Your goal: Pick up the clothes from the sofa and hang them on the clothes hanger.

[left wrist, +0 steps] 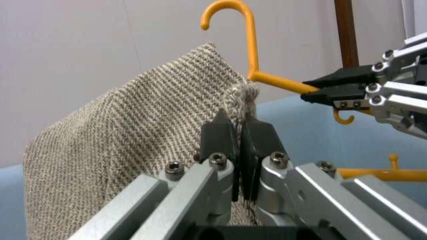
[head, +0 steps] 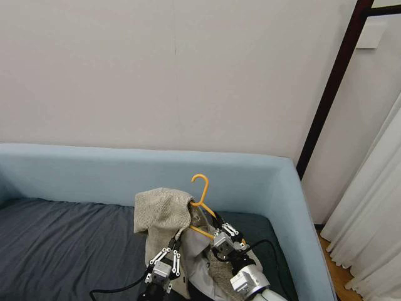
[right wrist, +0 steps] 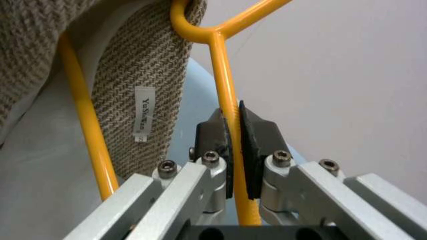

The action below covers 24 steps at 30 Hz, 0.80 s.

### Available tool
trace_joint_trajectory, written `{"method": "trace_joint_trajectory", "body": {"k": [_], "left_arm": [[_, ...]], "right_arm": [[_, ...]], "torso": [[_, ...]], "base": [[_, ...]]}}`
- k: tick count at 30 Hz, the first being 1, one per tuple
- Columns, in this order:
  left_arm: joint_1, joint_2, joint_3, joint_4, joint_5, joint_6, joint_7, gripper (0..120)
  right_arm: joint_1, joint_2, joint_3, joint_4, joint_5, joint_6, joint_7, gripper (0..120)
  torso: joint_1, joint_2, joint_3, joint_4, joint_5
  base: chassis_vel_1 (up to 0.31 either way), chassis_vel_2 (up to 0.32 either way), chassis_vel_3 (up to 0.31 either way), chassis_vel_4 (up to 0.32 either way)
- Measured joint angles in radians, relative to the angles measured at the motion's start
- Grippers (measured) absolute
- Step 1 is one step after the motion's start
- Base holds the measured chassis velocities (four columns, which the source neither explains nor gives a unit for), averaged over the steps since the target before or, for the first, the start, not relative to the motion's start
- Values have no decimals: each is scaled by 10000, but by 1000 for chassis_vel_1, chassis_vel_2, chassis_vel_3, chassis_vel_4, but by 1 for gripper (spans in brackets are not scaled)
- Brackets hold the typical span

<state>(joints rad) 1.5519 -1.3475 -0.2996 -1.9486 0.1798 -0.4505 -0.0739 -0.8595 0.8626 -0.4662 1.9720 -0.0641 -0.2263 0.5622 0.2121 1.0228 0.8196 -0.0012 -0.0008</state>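
Note:
A beige knitted garment [head: 161,216] hangs over one shoulder of an orange clothes hanger [head: 200,194], held up above the blue sofa [head: 56,244]. My left gripper [head: 164,254] is shut on the garment's edge [left wrist: 235,107], just below the hanger's neck. My right gripper [head: 227,239] is shut on the hanger's other arm [right wrist: 228,135], its pads pinching the orange rod. In the right wrist view the garment's collar with a white label [right wrist: 144,112] lies over the hanger. From the left wrist view the hanger's hook [left wrist: 230,20] stands above the cloth, with the right gripper [left wrist: 327,90] holding the bar.
The sofa's light blue backrest [head: 156,169] runs behind the hanger, its end wall [head: 310,232] to the right. A plain wall rises behind. A dark wooden post [head: 329,88] and white curtains [head: 376,219] stand at the right.

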Motion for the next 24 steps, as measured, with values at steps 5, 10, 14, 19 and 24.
{"method": "trace_joint_trajectory", "body": {"k": [5, 10, 14, 19, 24], "left_arm": [[112, -3, -156, -12, 69, -40, -34, 4], [181, -52, -345, -54, 56, -46, -96, 1], [311, -82, -537, -274, 21, -45, -103, 0], [436, -143, -810, -532, -95, -47, -107, 0], [451, -144, -1181, -665, -273, -48, -226, 0]], "right_arm": [[-72, -196, 110, 212, -5, 49, -59, 4], [-153, -388, 256, 402, 6, 53, -100, 4], [-189, -468, 260, 406, -17, 75, -114, 4], [-253, -576, 226, 332, -225, 57, -117, 4], [-343, -703, 213, 151, -642, 94, -122, 4]], "torso": [[0, 0, 0, 0, 0], [0, 0, 0, 0, -1], [0, 0, 0, 0, 0], [-1, 0, 0, 0, 0], [0, 0, 0, 0, 0]], "base": [[0, 0, 0, 0], [0, 0, 0, 0], [0, 0, 0, 0], [0, 0, 0, 0], [0, 0, 0, 0]]}}
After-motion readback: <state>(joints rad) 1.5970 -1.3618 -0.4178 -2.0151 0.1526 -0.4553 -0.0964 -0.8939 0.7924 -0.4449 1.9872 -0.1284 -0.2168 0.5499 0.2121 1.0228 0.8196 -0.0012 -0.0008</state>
